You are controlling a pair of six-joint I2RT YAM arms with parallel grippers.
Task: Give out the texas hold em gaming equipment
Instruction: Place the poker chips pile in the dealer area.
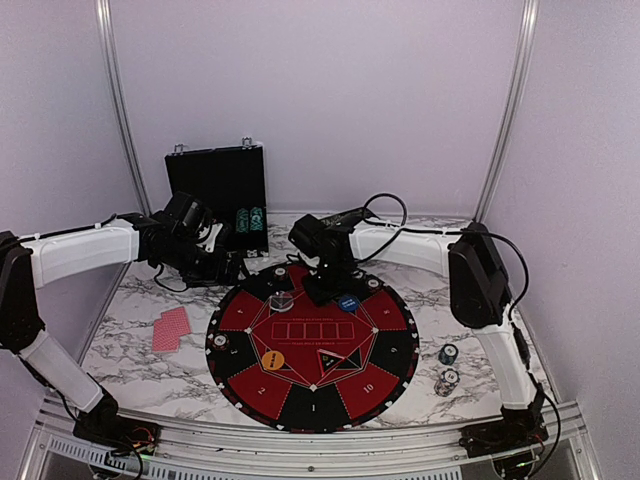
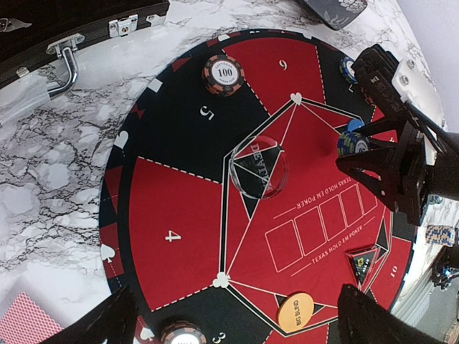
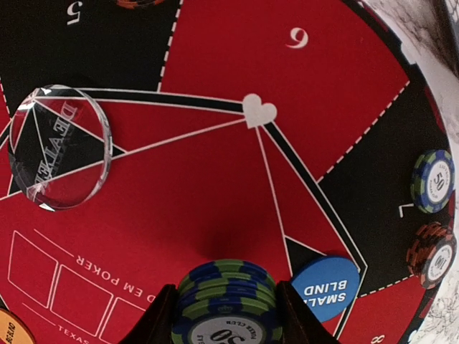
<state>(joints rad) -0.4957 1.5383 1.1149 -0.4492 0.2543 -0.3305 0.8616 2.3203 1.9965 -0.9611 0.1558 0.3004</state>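
Observation:
My right gripper (image 3: 226, 315) is shut on a stack of blue-green striped chips (image 3: 226, 297) and holds it just above the red centre of the round mat (image 1: 250, 385). A blue "small blind" disc (image 3: 325, 289) lies beside it. A clear dealer disc (image 3: 61, 147) lies to its left. My left gripper (image 2: 229, 326) is open and empty over the mat's segments 3 and 4. An orange "big blind" disc (image 2: 296, 312) lies on the mat near segment 2. Chip stacks sit on segment 5 (image 2: 221, 74), segment 3 (image 2: 183, 334) and segment 7 (image 3: 432, 180). Red-backed cards (image 1: 171, 328) lie left of the mat.
A black hinged case (image 1: 215, 190) stands open at the back left with chips in it. Two chip stacks (image 1: 448, 354) sit on the marble table right of the mat. A triangular card holder (image 2: 362, 262) lies on the mat near segment 10.

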